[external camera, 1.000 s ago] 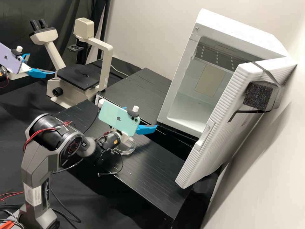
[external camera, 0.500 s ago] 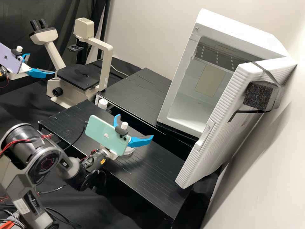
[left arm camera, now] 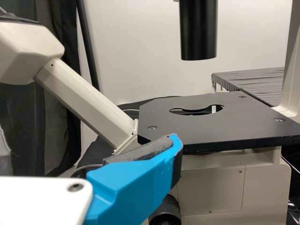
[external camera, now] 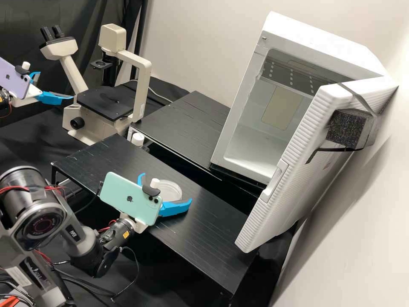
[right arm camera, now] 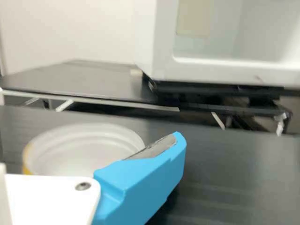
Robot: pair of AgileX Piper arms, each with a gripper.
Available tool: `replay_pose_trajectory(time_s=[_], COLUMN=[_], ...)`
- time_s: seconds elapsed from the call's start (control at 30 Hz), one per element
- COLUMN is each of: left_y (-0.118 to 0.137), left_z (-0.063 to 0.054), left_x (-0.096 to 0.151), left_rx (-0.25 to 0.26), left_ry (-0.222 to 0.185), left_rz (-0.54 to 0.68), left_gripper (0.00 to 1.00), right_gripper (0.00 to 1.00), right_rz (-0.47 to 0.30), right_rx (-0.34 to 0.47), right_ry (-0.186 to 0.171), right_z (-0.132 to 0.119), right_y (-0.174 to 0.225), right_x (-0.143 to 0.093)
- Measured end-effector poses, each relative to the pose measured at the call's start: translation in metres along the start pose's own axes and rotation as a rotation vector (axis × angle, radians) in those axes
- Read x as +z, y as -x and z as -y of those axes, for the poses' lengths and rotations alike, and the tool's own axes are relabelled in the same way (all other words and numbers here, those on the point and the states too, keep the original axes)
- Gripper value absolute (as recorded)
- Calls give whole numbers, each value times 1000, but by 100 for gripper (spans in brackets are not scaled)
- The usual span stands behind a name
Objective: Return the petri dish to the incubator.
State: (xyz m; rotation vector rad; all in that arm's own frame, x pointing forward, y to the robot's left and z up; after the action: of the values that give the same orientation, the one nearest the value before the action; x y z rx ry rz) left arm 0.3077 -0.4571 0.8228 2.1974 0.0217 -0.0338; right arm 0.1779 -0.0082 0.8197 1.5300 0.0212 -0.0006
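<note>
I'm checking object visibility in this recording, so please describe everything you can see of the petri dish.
The petri dish is round, shallow and pale, plastic or glass by its look, with a raised rim and a yellowish patch at its side. It lies flat on the low black table, outside the incubator. The right gripper is open close to it; whether either finger touches it cannot be told, nor whether a lid is on.

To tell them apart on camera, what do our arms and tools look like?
Right arm: grey, black joints, red and black cables. Left tool and right tool: white, with blue, grey-padded fingers, topped by a lilac phone and a mint-green phone respectively.
</note>
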Motion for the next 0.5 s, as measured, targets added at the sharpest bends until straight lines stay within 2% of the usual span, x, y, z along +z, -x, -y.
replay_pose_trajectory(time_s=[0.3, 0.33, 0.5], left_y=[0, 0, 0], left_z=[0, 0, 0], left_x=[0, 0, 0], left_rx=[0, 0, 0], left_ry=[0, 0, 0], left_rz=[0, 0, 0], left_gripper=[100, 100, 100], right_gripper=[100, 0, 0], right_rz=[7, 6, 6], right_rx=[-10, -13, -16], right_ry=[-1, 0, 1], right_z=[1, 1, 1], right_y=[-1, -1, 0], right_x=[5, 5, 6])
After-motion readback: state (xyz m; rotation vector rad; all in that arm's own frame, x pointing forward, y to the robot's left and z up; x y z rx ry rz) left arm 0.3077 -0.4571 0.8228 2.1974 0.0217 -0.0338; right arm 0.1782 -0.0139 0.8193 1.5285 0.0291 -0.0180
